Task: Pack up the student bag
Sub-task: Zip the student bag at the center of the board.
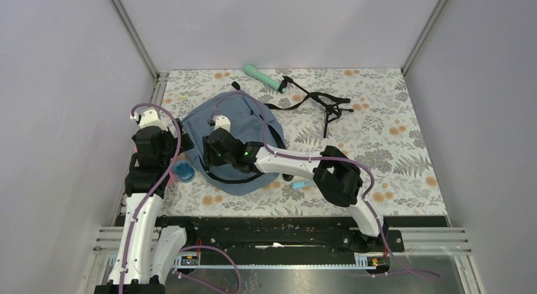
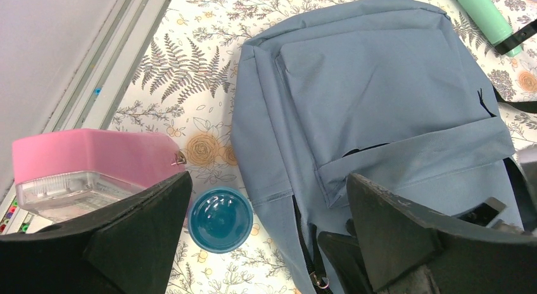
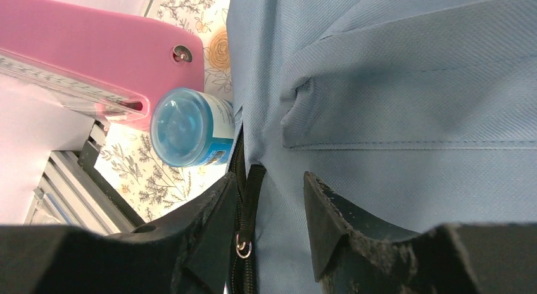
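Straddling the zipper (image 3: 246, 199) of the student bag (image 3: 405, 85) with half-open right jaws.
Nothing looked clamped between them; the left jaws hung wide open, empty, above the bag's edge. The bag lay left of centre on the floral tabletop (image 1: 380, 135), 1 blue-lidded jar (image 3: 183, 126) and a pink case (image 3: 82, 53) beside it.

In front of me a large, soft slate-blue fabric backpack (image 1: 199, 126) (image 2: 380, 85) (image 3: 411, 85) lies flat on the flowered counter (image 1: 392, 135), left of the middle. Its front pocket (image 2: 380, 72) faces up, and a thin dark slit shows under the pocket's flap. A dark zipper (image 3: 244, 180) with a small metal ring pull runs along its near-left edge. A black strap (image 1: 297, 102) trails from its far side.
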Available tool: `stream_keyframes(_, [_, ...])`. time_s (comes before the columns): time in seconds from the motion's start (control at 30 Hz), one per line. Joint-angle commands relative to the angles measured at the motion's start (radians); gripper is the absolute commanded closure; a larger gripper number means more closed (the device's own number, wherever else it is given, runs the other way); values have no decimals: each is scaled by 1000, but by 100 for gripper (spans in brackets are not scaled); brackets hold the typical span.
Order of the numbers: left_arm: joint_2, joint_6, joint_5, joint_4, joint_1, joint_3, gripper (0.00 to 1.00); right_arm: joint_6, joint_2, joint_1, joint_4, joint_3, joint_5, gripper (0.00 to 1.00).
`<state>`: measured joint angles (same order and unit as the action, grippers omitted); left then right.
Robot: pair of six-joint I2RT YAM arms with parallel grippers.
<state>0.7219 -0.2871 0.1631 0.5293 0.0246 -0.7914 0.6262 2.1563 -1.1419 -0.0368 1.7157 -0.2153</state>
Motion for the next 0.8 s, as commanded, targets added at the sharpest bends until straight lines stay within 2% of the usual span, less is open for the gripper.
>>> stream_keyframes(0.0, [-9,-6,-18,-41,5,-22,1,16,45,2,-49,73,39,50])
stream_keyframes(0.57, [-9,-6,-27,-45,5,-20,1,120,56,-11,7,27,150,54])
stream_keyframes(0.77, [-7,-6,-36,-46,5,-19,1,127,71,-12,3,44,168,58])
